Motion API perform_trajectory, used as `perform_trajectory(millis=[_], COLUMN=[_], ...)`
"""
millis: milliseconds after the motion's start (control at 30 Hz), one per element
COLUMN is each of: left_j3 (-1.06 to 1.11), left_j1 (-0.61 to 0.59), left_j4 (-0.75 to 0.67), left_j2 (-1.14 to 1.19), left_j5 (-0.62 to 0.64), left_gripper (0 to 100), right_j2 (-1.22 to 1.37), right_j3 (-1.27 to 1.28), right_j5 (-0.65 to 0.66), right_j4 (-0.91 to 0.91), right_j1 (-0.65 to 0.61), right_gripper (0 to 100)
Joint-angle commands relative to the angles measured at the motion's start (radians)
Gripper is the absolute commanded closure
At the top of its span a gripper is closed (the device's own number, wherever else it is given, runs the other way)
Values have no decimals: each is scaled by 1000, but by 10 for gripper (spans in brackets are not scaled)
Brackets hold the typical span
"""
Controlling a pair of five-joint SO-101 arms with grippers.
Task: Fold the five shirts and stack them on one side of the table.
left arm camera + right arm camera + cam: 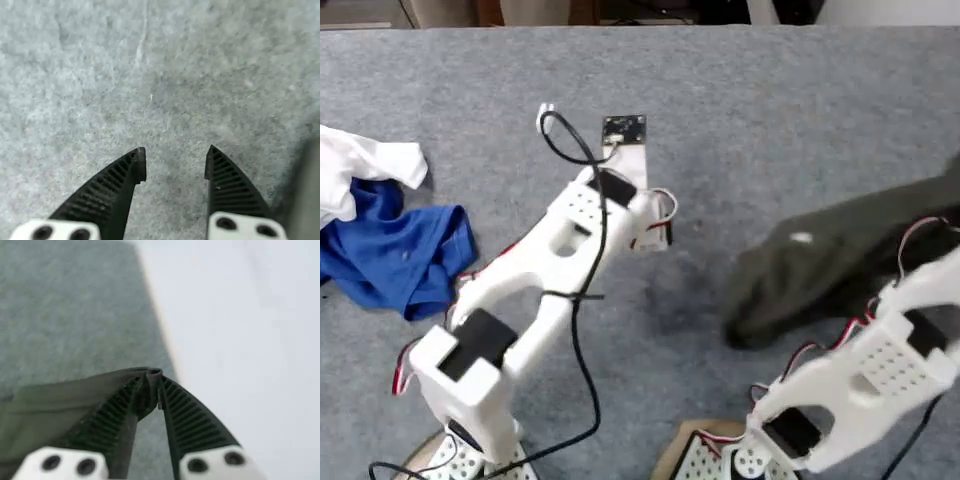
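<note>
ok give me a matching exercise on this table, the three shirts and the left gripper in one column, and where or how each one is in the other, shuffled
Column one
1. white shirt
2. blue shirt
3. dark shirt
4. left gripper

Column two
A. open above the bare grey table
B. pinched in the right gripper
C. crumpled beside the left arm
D. bunched against the blue shirt's far side

Pairs: 1-D, 2-C, 3-B, 4-A

Dark shirt (pixel 830 255) bunched right; blue shirt (pixel 400 250), white shirt (pixel 360 165) crumpled left.
</note>
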Motion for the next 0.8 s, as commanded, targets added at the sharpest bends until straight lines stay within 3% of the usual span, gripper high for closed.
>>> perform_trajectory(millis=[0,133,367,767], left_j3=[-86,-86,-87,-181], left_j1=[20,74,130,227], left_j4=[32,51,49,41], left_j2=[-2,-15,-58,-59], left_j5=[2,2,2,2], left_gripper=[794,793,792,792], right_j2=[-102,-139,12,495], right_j3=[-39,-38,-2,-47], right_j5=[-34,-75,41,196], right_j4=[-72,-107,-104,-115], right_j1=[-8,-38,-59,228], right_gripper=[994,994,994,994])
